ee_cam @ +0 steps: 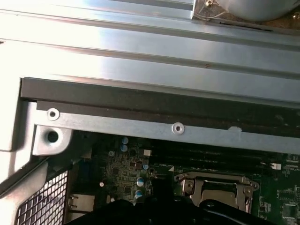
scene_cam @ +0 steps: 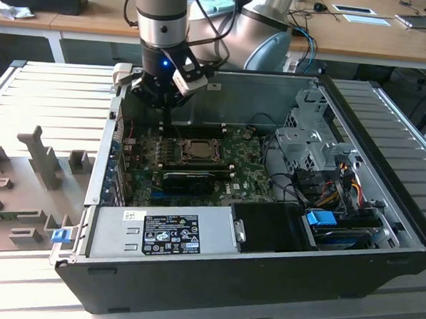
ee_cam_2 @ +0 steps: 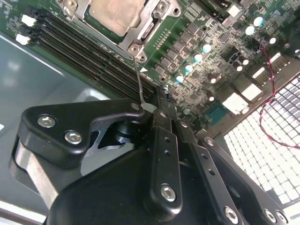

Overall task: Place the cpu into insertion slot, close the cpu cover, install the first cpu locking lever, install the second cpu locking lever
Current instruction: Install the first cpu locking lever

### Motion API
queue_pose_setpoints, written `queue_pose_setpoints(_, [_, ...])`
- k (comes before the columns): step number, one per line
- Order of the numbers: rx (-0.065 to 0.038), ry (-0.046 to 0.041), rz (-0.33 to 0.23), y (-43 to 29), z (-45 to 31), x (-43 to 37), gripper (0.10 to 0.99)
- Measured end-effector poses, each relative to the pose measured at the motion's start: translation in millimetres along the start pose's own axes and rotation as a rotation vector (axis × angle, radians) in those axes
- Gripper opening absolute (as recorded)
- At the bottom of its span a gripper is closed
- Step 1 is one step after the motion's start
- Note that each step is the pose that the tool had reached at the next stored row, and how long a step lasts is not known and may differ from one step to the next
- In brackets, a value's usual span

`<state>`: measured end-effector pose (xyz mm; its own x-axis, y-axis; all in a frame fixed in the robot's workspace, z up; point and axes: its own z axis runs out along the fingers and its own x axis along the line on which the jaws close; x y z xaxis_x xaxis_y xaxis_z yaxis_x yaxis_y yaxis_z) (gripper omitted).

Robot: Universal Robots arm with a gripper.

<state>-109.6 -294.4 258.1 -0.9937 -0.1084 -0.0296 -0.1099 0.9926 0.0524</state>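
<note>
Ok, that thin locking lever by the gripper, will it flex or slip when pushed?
The lever is a slim wire rod, so it probably springs and bends a little. Its smooth, bare metal could slide off the gripper. It looks anchored at the slot corner, so it should pivot rather than lift free.

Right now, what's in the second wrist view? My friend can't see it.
The black gripper, jaws shut, touches the tip of a thin cpu locking lever. Beyond it the cpu sits under the cpu cover on the green motherboard.
</note>
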Motion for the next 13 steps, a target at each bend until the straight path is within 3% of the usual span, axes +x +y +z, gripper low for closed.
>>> queue_pose_setpoints(8, [0.002,0.0001,0.0,-1.6,0.8,-14.4,0.106])
queue_pose_setpoints(12, [0.004,0.0004,0.0,-3.1,1.5,-27.8,0.106])
queue_pose_setpoints(13, [0.004,0.0005,0.0,-4.0,2.1,-36.0,0.106])
